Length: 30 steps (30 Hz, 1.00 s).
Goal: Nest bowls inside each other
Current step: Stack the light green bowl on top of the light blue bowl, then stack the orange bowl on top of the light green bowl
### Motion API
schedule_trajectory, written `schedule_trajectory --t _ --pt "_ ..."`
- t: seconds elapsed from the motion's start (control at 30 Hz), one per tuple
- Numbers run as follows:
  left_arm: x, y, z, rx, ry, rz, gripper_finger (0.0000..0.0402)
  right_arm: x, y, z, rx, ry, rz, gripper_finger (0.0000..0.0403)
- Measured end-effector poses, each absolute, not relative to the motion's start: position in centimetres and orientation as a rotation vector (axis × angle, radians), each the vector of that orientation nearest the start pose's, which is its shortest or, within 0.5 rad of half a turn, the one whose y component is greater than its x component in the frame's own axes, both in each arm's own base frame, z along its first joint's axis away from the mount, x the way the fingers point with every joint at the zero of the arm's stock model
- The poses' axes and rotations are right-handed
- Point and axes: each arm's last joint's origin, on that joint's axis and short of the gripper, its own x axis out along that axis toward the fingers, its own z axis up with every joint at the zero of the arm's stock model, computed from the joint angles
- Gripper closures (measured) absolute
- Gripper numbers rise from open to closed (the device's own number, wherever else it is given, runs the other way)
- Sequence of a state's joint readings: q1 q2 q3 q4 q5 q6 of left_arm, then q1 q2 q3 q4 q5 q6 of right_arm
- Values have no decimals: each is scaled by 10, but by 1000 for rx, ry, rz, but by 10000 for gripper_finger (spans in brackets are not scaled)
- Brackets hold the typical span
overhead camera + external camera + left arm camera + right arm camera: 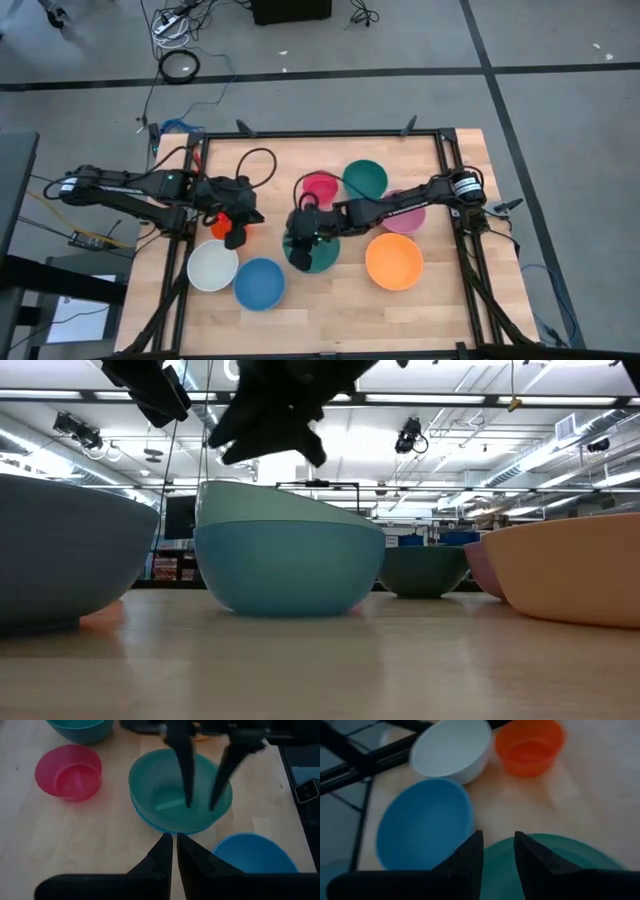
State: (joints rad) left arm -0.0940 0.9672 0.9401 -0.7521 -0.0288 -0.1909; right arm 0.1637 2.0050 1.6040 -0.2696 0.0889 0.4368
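- Right end effector (303, 247): above the green bowl (180, 790) near the worktop (330, 310) centre, fingers (186, 765) parted (nothing gripped).
- Green bowl: nested in a light blue bowl (290, 565).
- Left end effector (234, 238): beside the red-orange bowl (529, 747), fingers nearly together, holding nothing.
- White bowl (212, 265) and blue bowl (260, 283): touching, at the near left.
- Pink bowl (320, 187), teal bowl (365, 179), orange bowl (394, 261): each separate; a mauve bowl (408, 220) lies partly under the right arm.
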Motion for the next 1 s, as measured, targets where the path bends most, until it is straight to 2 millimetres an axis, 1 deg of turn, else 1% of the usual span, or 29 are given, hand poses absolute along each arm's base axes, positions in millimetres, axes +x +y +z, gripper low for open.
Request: schedule_trajectory --t 0.1,0.23,0.6,0.67,0.8,0.9,1.0 --pt "185 -17 306 -152 781 20 366 454 77 230 349 704 -29 308" --pt "185 -17 306 -155 784 21 366 457 82 213 357 752 -19 311" --pt "185 -17 306 -154 783 25 366 459 85 194 372 816 -12 314" --pt "185 -17 306 -154 784 25 366 459 85 194 372 813 -10 314" --pt "185 -17 306 -154 785 26 366 455 84 207 345 798 0 314" --pt "185 -16 305 -153 789 26 366 442 78 229 269 801 -64 314" --pt "184 -17 305 -129 791 15 366 422 71 256 152 809 -189 317"
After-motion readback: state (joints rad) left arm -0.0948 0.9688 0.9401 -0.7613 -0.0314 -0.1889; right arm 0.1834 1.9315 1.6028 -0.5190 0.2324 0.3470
